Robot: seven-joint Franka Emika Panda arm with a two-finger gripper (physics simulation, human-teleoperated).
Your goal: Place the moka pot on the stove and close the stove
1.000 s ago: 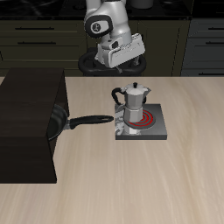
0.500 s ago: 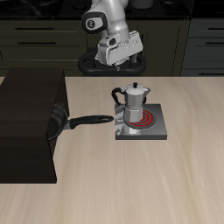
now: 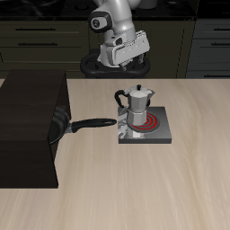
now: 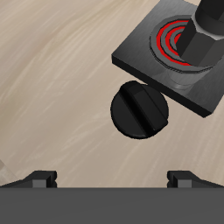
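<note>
From the exterior view, the moka pot [image 3: 137, 108] stands upright on the stove [image 3: 145, 128], over the red coil [image 3: 154, 120], so placing looks done and switching the burner off is the step in hand. The pincer [image 3: 128, 52] hangs high above the tabletop [image 3: 162, 189], behind the stove, holding nothing. A frying pan [image 3: 65, 124] lies beside the stove, its handle reaching toward it.

In the wrist view, the black knob [image 4: 138, 109] sits just off the stove's edge, its ridge slanted. The fingertips [image 4: 40, 178] stand apart, released. To do this well, descend centred over the knob, align the fingers across the ridge, close, then twist, staying clear of the pot.
</note>
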